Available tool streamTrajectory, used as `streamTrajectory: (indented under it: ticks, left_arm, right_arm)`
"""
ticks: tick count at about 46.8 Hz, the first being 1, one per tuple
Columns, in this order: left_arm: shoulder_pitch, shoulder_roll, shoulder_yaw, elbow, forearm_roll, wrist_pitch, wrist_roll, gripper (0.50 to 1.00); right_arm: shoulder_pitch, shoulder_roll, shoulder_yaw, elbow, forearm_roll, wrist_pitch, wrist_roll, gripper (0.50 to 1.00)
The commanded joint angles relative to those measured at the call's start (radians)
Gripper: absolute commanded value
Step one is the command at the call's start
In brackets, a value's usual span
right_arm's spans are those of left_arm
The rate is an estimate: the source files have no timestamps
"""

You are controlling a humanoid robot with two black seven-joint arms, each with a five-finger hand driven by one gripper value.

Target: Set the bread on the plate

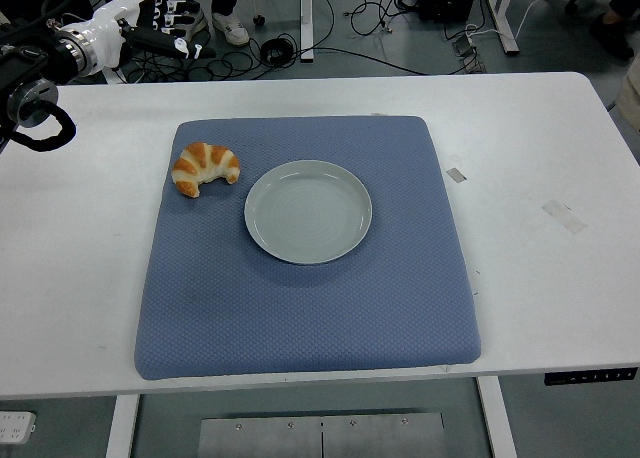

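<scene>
A golden croissant [205, 167] lies on the blue mat [310, 298], near its far left corner. Just right of it sits an empty pale grey plate [308, 211], close to but apart from the bread. My left hand [160, 20] hovers at the top left, beyond the table's far edge, well behind and to the left of the croissant. Its white and black fingers are stretched out and hold nothing. The right arm does not show.
The white table [540, 158] carries two small pieces of tape [564, 215] right of the mat. Cables, table legs and a person's shoes [232, 28] show on the floor behind the table.
</scene>
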Motion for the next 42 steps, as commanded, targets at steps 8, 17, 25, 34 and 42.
streamTrajectory:
  ticks: [8, 17, 25, 34, 42]
  left_arm:
    - [0.003, 0.0, 0.0, 0.0, 0.001, 0.0, -0.001, 0.968]
    - [0.006, 0.0, 0.0, 0.0, 0.001, 0.001, -0.001, 0.968]
    - [0.008, 0.0, 0.0, 0.0, 0.001, 0.001, -0.003, 0.968]
    - [0.011, 0.0, 0.0, 0.0, 0.001, 0.001, -0.003, 0.968]
    - [0.017, 0.0, 0.001, 0.0, 0.001, 0.001, -0.003, 0.968]
  right_arm:
    - [0.0, 0.0, 0.0, 0.0, 0.0, 0.0, -0.001, 1.0]
    - [0.0, 0.0, 0.0, 0.0, 0.0, 0.0, -0.001, 1.0]
    - [0.0, 0.0, 0.0, 0.0, 0.0, 0.0, -0.001, 1.0]
    - [0.0, 0.0, 0.0, 0.001, 0.0, 0.0, -0.001, 1.0]
    - [0.0, 0.0, 0.0, 0.0, 0.0, 0.0, 0.001, 1.0]
